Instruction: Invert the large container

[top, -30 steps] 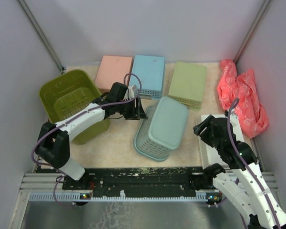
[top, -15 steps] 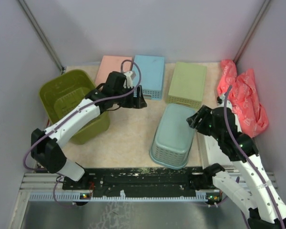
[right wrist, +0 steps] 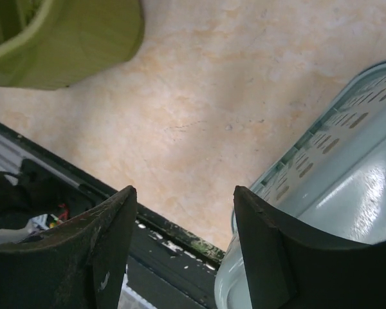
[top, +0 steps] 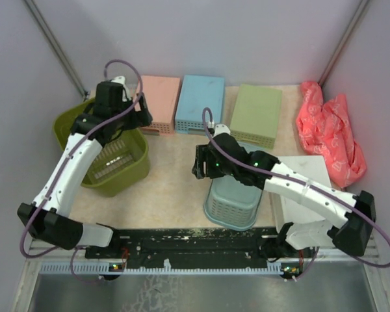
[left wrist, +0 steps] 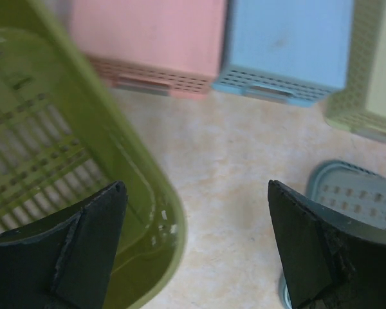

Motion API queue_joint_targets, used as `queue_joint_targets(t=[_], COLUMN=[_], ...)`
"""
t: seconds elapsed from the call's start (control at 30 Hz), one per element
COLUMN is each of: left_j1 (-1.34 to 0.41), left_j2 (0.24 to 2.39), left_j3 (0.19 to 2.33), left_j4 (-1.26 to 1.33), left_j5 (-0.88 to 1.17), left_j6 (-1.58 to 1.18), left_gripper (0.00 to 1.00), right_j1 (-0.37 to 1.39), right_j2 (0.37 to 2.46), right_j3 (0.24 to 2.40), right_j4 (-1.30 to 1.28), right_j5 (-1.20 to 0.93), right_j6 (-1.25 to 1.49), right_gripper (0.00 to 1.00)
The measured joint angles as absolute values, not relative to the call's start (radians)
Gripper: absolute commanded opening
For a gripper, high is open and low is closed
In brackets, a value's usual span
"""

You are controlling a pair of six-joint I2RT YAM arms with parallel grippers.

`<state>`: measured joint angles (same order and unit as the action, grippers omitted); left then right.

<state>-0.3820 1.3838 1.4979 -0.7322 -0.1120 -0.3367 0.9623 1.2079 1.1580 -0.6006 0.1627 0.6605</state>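
Note:
The large container, an olive-green slotted basket [top: 107, 159], sits open side up at the left of the table. It also shows in the left wrist view [left wrist: 58, 161], and a corner of it shows in the right wrist view [right wrist: 64, 38]. My left gripper [top: 142, 114] is open and empty, over the basket's far right rim, with one finger [left wrist: 90, 248] above the rim. My right gripper [top: 200, 164] is open and empty above the table middle. It is to the right of the green basket and apart from it.
A teal perforated basket [top: 237, 195] lies upside down near the front edge under my right arm. Pink [top: 157, 97], blue [top: 200, 99] and green [top: 257, 112] trays line the back. A red bag [top: 328, 130] and a white box [top: 305, 172] are at the right.
My left arm swung back and left, from beside the teal basket to the green basket's rim. My right arm reached left across the teal basket, which shifted right and toward the front edge.

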Motion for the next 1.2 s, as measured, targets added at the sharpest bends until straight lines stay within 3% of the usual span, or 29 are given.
queue_joint_targets(t=[0.23, 0.8, 1.2], left_j1=[-0.19, -0.195, -0.204], left_j2=[1.377, 1.484, 1.621], left_j3=[1.425, 1.354, 1.36], left_j4=[-0.752, -0.652, -0.628], left_j5=[-0.148, -0.109, -0.197], left_j6=[-0.351, -0.37, -0.393], left_gripper=[0.92, 0.8, 0.2], right_j1=[0.962, 0.962, 0.962], right_j2=[1.28, 1.102, 1.086], right_j3=[1.143, 1.119, 1.052], right_j4=[-0.678, -0.677, -0.682], right_j5=[0.237, 0.332, 0.332], right_j6=[0.665, 0.663, 0.685], right_gripper=[0.65, 0.65, 0.66])
